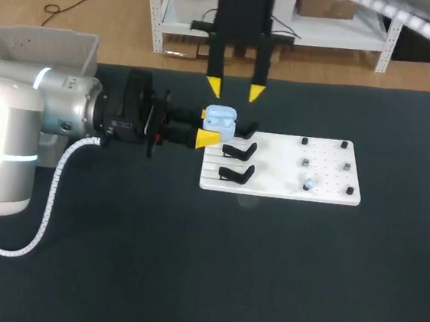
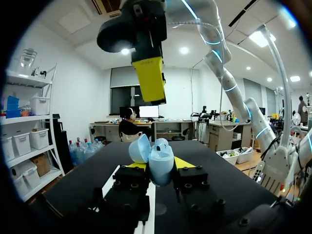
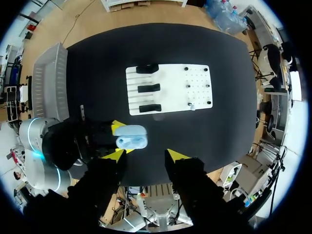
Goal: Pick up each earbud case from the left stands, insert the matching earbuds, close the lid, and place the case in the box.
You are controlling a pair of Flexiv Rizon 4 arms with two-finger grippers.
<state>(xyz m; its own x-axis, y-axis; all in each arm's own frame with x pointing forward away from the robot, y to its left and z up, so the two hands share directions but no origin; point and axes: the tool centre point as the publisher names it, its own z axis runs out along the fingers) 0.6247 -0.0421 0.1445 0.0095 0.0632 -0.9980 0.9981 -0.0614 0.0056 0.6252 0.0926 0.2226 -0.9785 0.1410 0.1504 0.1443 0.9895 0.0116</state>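
Your left claw [image 1: 206, 126] pinches the case [image 1: 219, 118] from two sides, upper middle of the head view, over the board's [image 1: 281, 189] upper left corner. The case is pale blue with its lid flipped open. In the left wrist view it stands upright between the yellow tips, lid leaning back. It doesn't touch the top stand.

Your right claw [image 1: 235, 91] comes in from the top of the frame and hangs just beyond the case, fingers spread, not touching it. In the right wrist view the case [image 3: 130, 137] sits just ahead of that claw, nearer one finger than the other.

Three black stands [image 1: 239, 151] line the board's left part. A small pale earbud [image 1: 309, 184] lies at the board's lower right, well apart from the case. The bin [image 1: 43, 43] is upper left of the frame, behind your left arm.

The board sits well in from the desk [image 1: 188, 266] edges, with wide dark desk below it and to its right. The far edge runs just behind the right claw.
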